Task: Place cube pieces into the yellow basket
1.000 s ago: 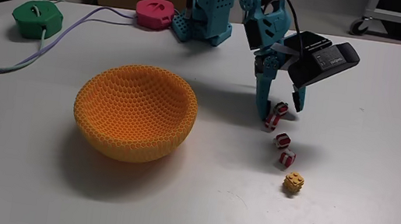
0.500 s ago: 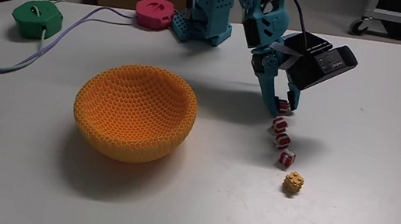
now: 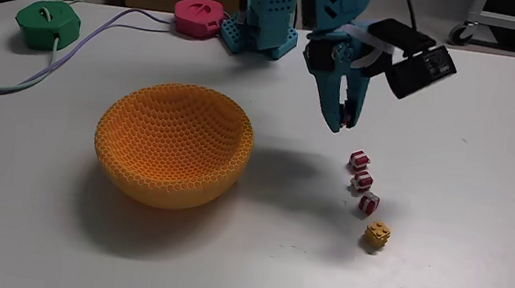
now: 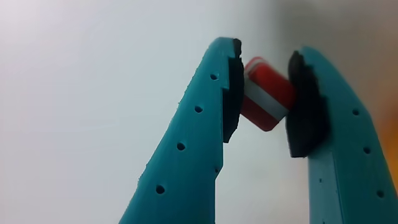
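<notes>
Striped cube clamped in raised pincer

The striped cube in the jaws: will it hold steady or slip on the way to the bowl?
The red-and-white cube sits tilted, pinched by its corners, so it may twist or slip. It looks rigid and probably light. Its flat faces make rolling unlikely.

Orange-yellow hemispherical bowl, honeycomb mesh pattern all over. Three small red-and-white striped cubes on white tabletop; one yellow-orange studded cube. Teal plastic gripper with black pads, red cube with one white band between them. Green round device, pink round device, lavender cable.
</notes>
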Controlling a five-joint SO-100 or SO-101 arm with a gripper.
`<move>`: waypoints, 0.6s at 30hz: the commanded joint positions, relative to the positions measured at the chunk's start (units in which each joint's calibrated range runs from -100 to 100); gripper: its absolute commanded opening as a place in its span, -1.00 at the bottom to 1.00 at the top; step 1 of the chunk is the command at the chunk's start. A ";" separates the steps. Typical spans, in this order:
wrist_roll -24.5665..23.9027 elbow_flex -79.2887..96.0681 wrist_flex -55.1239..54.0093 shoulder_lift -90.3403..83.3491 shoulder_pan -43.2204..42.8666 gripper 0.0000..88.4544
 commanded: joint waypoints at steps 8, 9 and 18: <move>14.07 -11.46 5.25 -6.45 30.49 -0.56; 13.97 -9.05 4.29 -6.74 30.77 -0.23; 3.22 -5.49 4.38 -10.62 19.03 0.08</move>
